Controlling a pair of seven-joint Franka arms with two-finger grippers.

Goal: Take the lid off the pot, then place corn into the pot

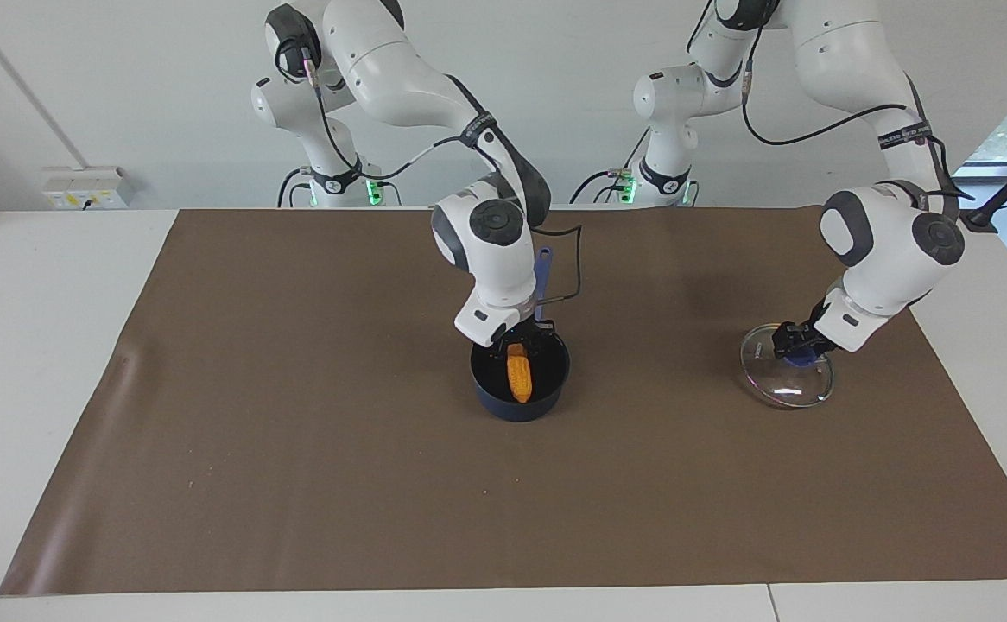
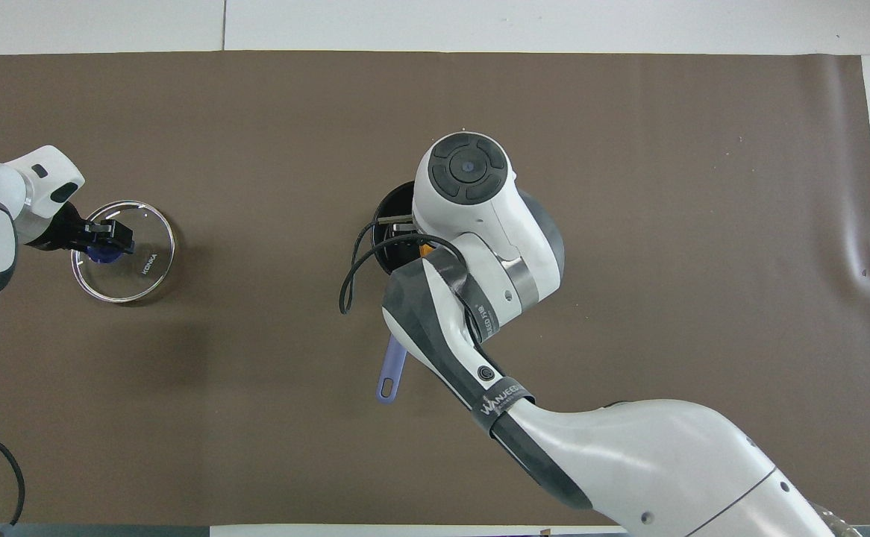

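The dark blue pot (image 1: 555, 380) stands uncovered mid-table, its light blue handle (image 2: 391, 371) pointing toward the robots. The yellow-orange corn (image 1: 518, 373) is inside the pot's rim, its upper end at my right gripper (image 1: 518, 344), which is lowered into the pot's mouth. In the overhead view the right arm hides most of the pot (image 2: 390, 201). The glass lid (image 1: 787, 367) lies on the mat toward the left arm's end. My left gripper (image 1: 795, 344) is shut on its blue knob. The lid also shows in the overhead view (image 2: 140, 257), with the left gripper (image 2: 110, 240) on it.
A brown mat (image 1: 296, 432) covers most of the white table (image 1: 37, 345). A loose black cable (image 2: 353, 268) from the right arm's wrist hangs beside the pot.
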